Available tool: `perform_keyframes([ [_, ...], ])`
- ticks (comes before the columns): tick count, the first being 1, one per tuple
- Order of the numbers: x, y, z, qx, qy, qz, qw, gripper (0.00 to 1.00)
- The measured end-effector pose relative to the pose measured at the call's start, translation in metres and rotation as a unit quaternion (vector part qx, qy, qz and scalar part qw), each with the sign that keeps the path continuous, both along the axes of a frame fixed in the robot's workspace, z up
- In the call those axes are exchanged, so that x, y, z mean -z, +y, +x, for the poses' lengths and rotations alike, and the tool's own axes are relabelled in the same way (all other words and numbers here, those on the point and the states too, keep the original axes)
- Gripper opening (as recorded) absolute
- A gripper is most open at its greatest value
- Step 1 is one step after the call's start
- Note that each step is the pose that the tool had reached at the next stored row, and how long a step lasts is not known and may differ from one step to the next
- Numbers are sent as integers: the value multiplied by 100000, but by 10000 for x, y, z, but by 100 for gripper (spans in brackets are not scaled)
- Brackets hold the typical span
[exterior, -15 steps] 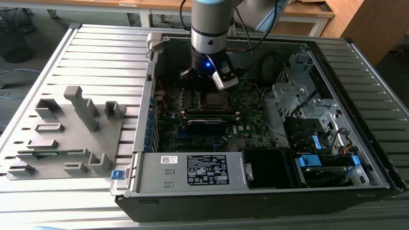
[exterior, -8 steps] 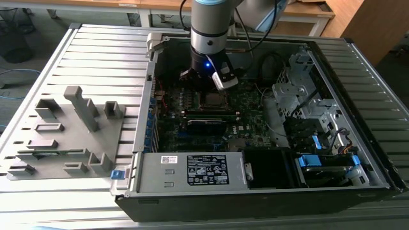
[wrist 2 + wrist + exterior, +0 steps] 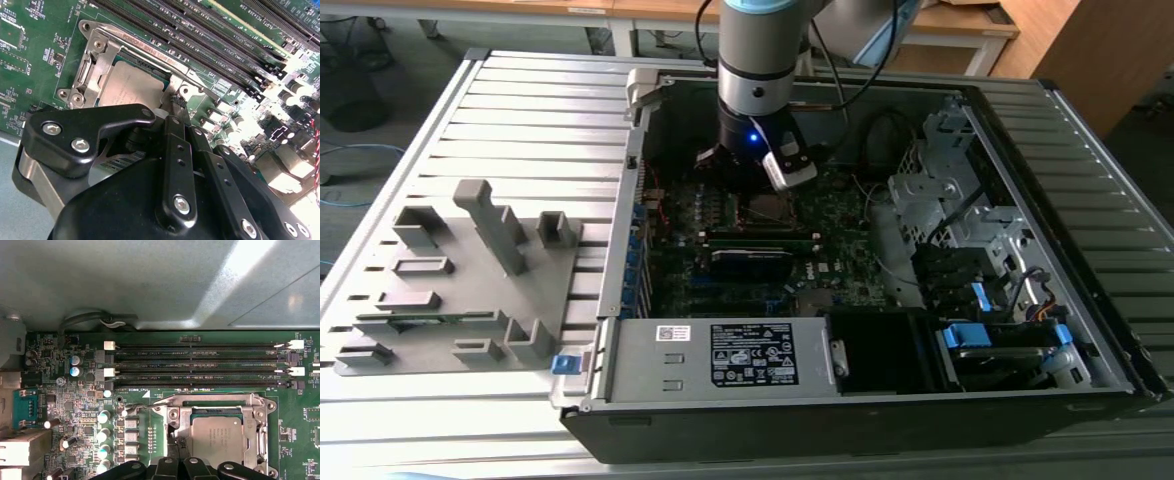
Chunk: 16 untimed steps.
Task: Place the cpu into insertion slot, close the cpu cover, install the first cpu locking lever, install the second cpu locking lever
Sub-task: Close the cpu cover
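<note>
While the cpu (image 3: 216, 440) lies flat in the insertion slot (image 3: 210, 412) under the cpu cover (image 3: 215, 400), the gripper (image 3: 174, 100) hangs at a locking lever (image 3: 136, 408).
Fingers (image 3: 176, 145) look pressed together at the slot's corner, beside the circuit board's (image 3: 90, 405) memory slots (image 3: 200, 365); push steadily and squarely so the lever hooks. Square chip, face up, no long axis.

Tabletop (image 3: 520, 110): slatted grey metal | open computer case (image 3: 854, 428) lying flat | grey parts holder (image 3: 480, 260) on exterior view's left
</note>
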State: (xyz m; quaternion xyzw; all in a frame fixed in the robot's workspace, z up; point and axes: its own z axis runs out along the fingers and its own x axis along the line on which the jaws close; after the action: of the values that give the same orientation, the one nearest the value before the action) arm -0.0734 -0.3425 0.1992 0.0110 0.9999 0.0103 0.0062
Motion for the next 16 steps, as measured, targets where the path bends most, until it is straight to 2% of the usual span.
perform_keyframes([
  [11, 6, 0, 0, -1, -8, 14, 100000, 11],
  [16, -47, 1, 0, 3, -14, 22, 100000, 11],
])
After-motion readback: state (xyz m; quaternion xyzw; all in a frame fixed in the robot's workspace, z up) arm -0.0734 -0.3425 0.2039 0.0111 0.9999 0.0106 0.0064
